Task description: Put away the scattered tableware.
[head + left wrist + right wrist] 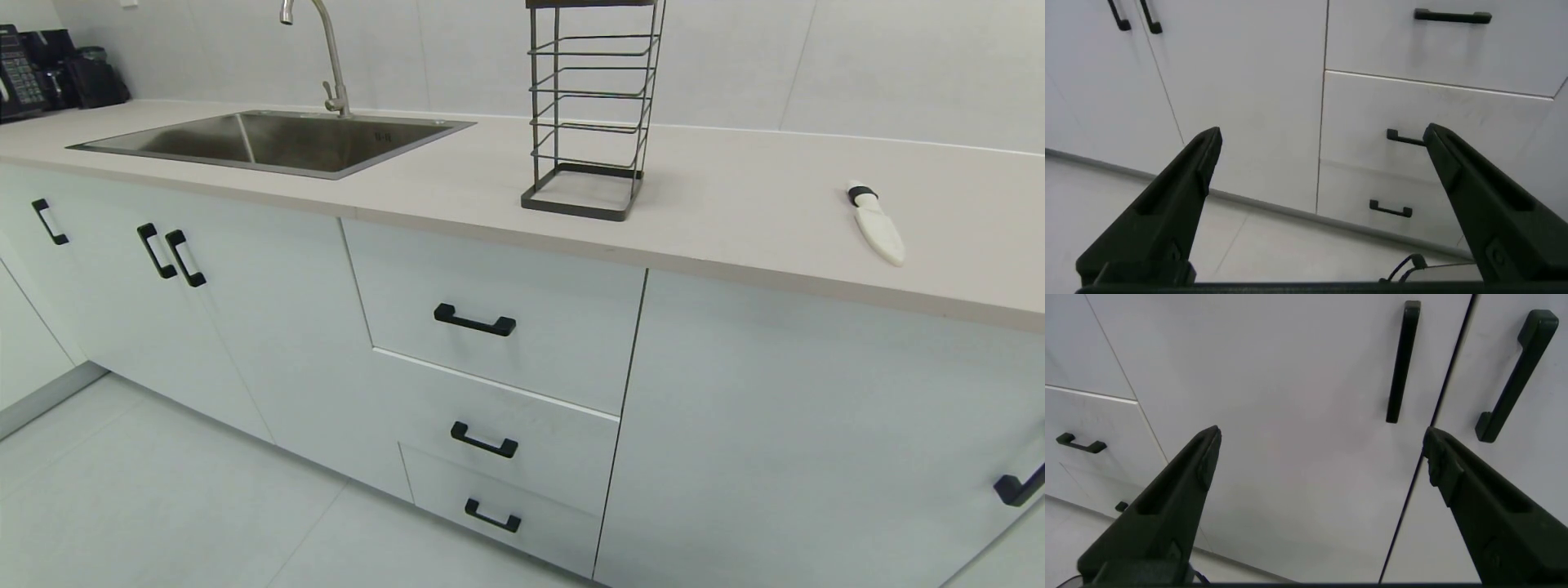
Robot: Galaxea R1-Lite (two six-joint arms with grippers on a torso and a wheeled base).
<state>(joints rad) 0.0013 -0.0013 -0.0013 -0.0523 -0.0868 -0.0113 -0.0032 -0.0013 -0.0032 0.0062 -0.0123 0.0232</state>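
Observation:
A white knife with a black collar (876, 223) lies on the pale countertop (735, 212) at the right. A black wire rack (589, 114) stands upright on the counter in the middle, with nothing in it. My left gripper (1323, 139) is open, held low in front of the white drawer fronts with nothing between its fingers. My right gripper (1323, 441) is also open, facing white cabinet doors with black handles, holding nothing.
A steel sink (277, 140) with a tap (326, 49) sits in the counter at the left. Dark appliances (49, 69) stand at the far left corner. Below are three stacked drawers (490, 384) with black handles (474, 320), flanked by cabinet doors. The floor is grey tile.

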